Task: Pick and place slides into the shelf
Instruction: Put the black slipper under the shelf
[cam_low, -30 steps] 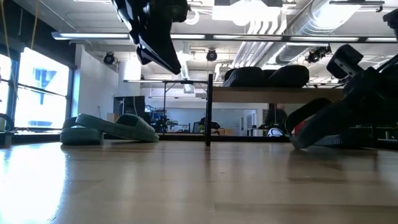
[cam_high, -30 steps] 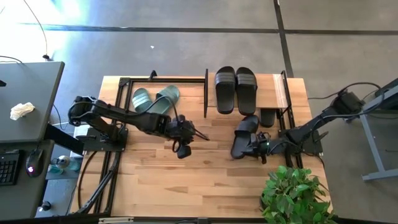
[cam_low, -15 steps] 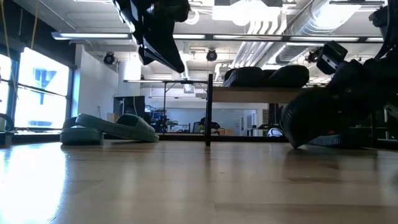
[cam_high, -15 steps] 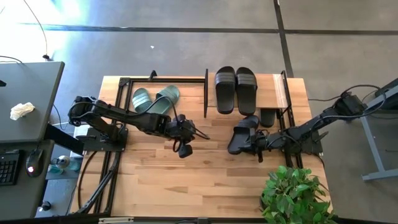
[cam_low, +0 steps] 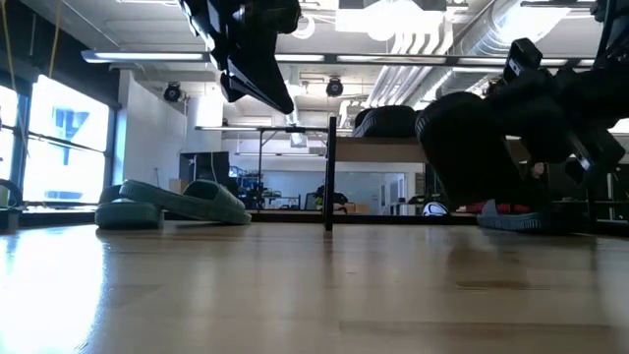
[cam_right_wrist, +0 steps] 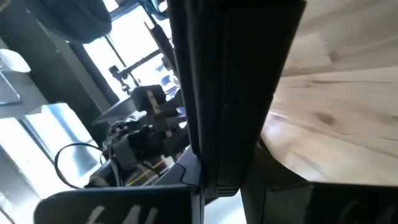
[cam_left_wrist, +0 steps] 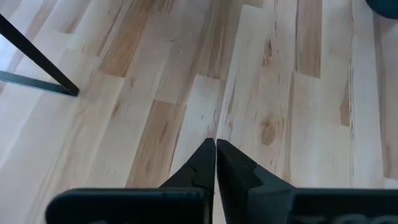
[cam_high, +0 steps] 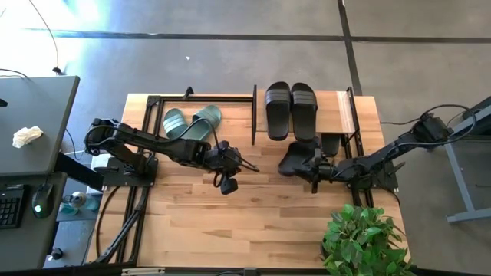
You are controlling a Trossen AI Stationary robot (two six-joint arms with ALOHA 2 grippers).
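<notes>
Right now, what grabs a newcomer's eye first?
The right gripper holds a black ribbed rubber slide lifted off the wooden table, just in front of the rod shelf with a light wooden top board. A black pair sits on that board; the sage-green pair lies inside the open black frame.

- Robotics lab or workshop in an open industrial office.
- Exposed ceiling ducts (cam_low: 432,39), polished concrete floor (cam_high: 230,61).
- Side desk (cam_high: 34,115) with keyboard (cam_high: 9,207), wooden worktable (cam_high: 230,222).
</notes>
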